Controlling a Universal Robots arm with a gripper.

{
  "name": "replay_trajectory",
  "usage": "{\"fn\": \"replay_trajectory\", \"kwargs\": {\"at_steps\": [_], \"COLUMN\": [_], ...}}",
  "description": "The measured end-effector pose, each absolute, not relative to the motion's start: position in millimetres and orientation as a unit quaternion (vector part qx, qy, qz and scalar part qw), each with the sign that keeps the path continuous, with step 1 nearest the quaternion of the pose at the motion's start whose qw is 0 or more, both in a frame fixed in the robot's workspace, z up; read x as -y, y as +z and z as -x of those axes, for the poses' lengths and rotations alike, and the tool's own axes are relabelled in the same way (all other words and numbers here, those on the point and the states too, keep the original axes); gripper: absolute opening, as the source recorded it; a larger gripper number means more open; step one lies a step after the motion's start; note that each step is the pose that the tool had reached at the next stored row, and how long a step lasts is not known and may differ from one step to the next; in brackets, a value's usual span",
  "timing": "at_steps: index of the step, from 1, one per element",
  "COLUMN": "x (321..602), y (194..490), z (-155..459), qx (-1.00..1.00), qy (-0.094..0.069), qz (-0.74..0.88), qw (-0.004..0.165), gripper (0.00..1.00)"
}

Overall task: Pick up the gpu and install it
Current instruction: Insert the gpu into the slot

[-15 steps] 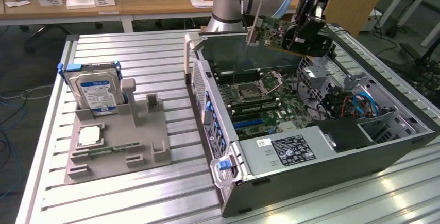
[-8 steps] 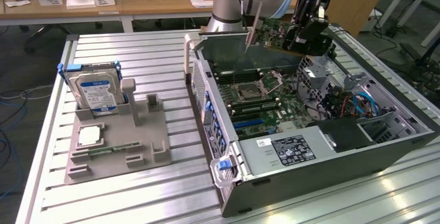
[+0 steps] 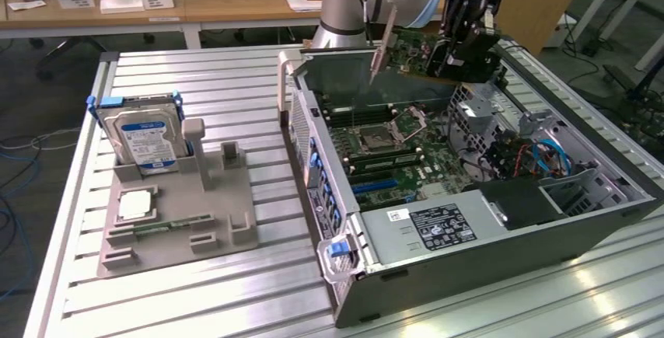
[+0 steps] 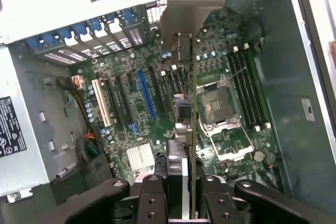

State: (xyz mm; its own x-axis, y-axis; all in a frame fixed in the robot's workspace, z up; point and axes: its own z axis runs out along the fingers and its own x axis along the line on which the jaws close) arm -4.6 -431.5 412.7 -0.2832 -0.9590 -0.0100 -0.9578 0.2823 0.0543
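Observation:
My gripper is shut on the gpu, a thin card with a green board and a silver end bracket, hanging in the air above the far end of the open computer case. In the wrist view the gpu runs edge-on away from the gripper, clamped between the two black fingers. Its bracket points toward the case's rear wall. Below it lies the motherboard with a blue slot, black slots beside it and a white slot. The card hangs above the board and is seated in none of these slots.
A CPU socket and memory slots lie under the card. A power supply fills the case's near end. At the exterior view's left, a grey fixture holds a silver hard drive and a green memory stick.

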Motion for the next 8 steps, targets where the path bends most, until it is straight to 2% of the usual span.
{"fn": "replay_trajectory", "kwargs": {"at_steps": [8], "x": [431.9], "y": [412.6], "z": [4.6], "qx": [0.773], "qy": [-0.024], "qz": [-0.634], "qw": [0.013], "gripper": [0.28]}}
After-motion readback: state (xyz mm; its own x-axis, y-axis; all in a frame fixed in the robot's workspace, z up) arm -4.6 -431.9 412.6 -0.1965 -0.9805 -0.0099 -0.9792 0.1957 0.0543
